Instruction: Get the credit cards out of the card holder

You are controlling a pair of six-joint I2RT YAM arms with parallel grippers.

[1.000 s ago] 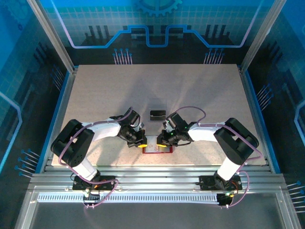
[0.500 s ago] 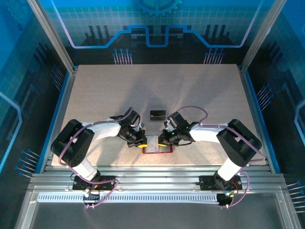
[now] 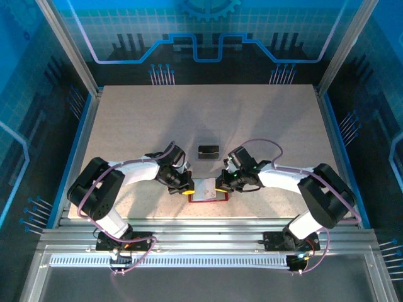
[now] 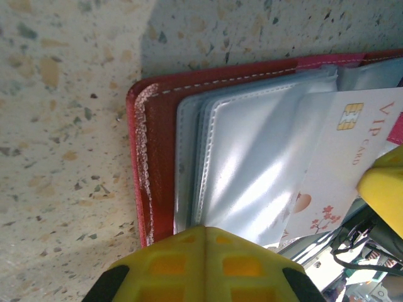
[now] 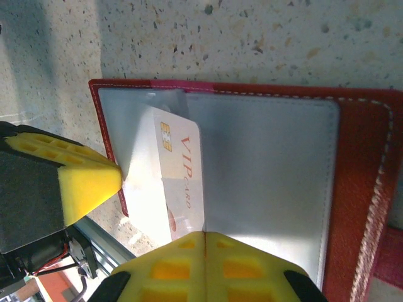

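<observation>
The red card holder (image 3: 208,200) lies open near the table's front edge, between my two grippers. Its pale grey pockets (image 4: 252,157) face up inside the red cover (image 5: 362,163). A white credit card (image 5: 179,157) with a gold chip and "VIP CARD" lettering sticks partly out of a pocket, and its chip end (image 4: 352,145) lies by the holder's edge. My right gripper (image 5: 204,234) is shut, and the card's long edge runs into the seam between its fingers. My left gripper (image 4: 204,229) is shut with its tips on the pale pocket at the holder's left side (image 3: 187,187).
A small dark box (image 3: 208,151) stands just behind the holder, between the two wrists. The metal rail of the table's front edge (image 3: 201,226) runs close below the holder. Bare speckled tabletop (image 3: 208,113) stretches to the back.
My right gripper has closed fully, and the right arm has shifted a little to the right. The left gripper has stayed shut in place on the holder.
</observation>
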